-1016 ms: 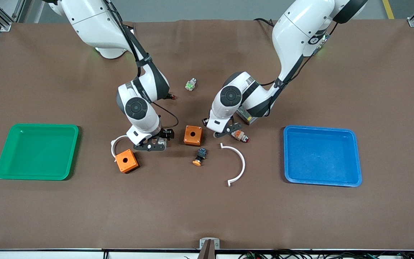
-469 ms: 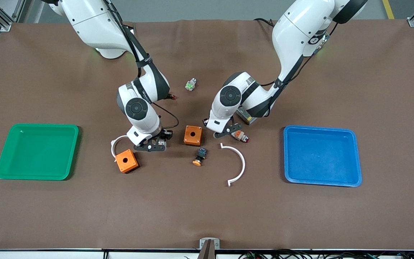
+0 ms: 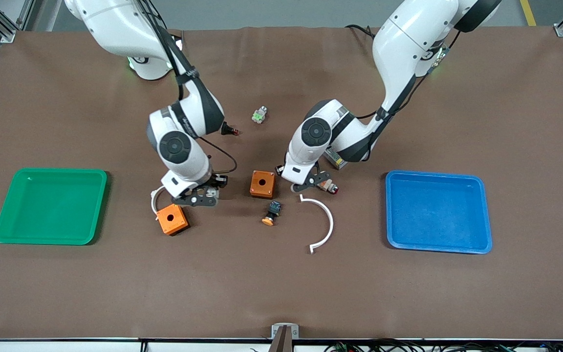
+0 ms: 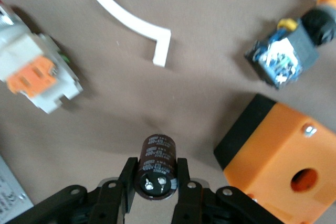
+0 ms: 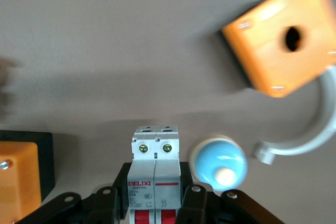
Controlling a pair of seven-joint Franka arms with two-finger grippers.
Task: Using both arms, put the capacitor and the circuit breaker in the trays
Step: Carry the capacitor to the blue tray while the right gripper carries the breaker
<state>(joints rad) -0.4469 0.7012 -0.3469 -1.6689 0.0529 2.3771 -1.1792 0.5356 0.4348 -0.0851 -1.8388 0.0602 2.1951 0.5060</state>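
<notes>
My left gripper (image 3: 307,182) is shut on the capacitor (image 4: 156,164), a small black cylinder with two silvery pins on its end. It holds it just over the mat, between an orange box (image 3: 262,184) and a white-and-orange part (image 3: 328,185). My right gripper (image 3: 196,195) is shut on the circuit breaker (image 5: 155,179), a white and grey block with red levers. It holds it over the mat beside another orange box (image 3: 172,219). In the front view the capacitor is hidden by the left hand.
A green tray (image 3: 3,215) lies at the right arm's end and a blue tray (image 3: 487,215) at the left arm's end. Two white arcs (image 3: 328,220) (image 3: 155,196), an orange-capped button (image 3: 271,212), a red-tipped black button (image 3: 229,130), a small green part (image 3: 259,115) and a grey box (image 3: 334,156) lie on the mat.
My right gripper has moved a little toward the green tray with the circuit breaker. My left gripper has shifted slightly toward the white arc with the capacitor.
</notes>
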